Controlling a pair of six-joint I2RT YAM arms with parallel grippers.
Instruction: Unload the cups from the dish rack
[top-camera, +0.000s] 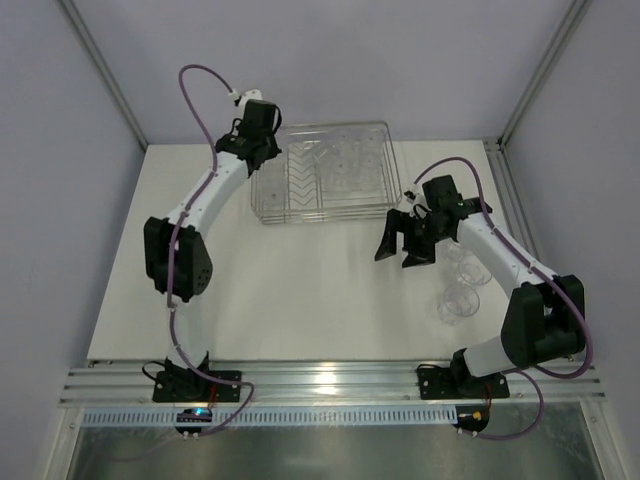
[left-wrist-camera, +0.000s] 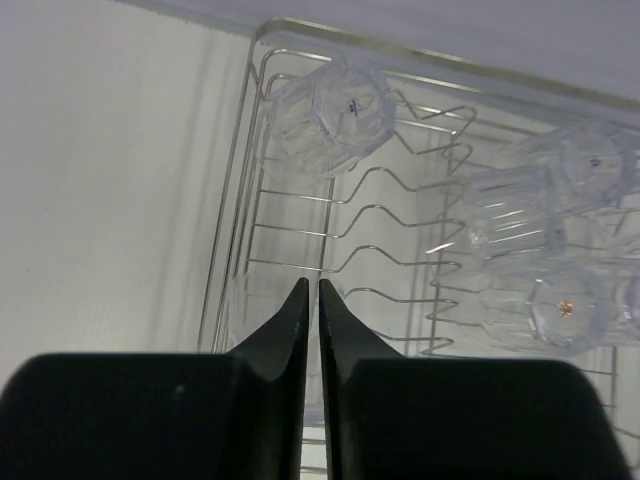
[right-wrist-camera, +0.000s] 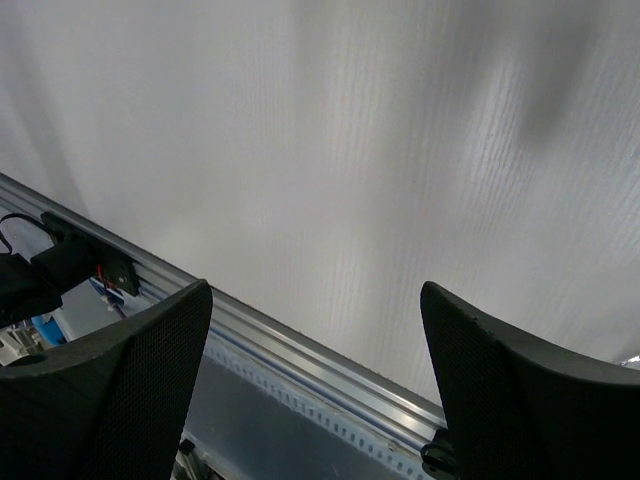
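Your tally: two clear round plastic cups (top-camera: 457, 302) set out at lower right, several left in the silvery wire dish rack (top-camera: 330, 216) at upper centre; right gripper (right-wrist-camera: 312, 290) gapes empty, left gripper (left-wrist-camera: 311, 290) nearly pinched together, holding nothing.

Left claw (left-wrist-camera: 311, 286) pinched nearly together on an outstretched arm; right claw (right-wrist-camera: 315, 292) hangs spread wide.

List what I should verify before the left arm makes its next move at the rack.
1. Left gripper at the dish rack's left edge: ok.
2. Cup between its jaws: none; they stand nearly together.
3. Rack cups left to unload: ok, several.
4. Right gripper open and empty: ok.
5. Unloaded cups beside the right arm, away from the rack: ok.
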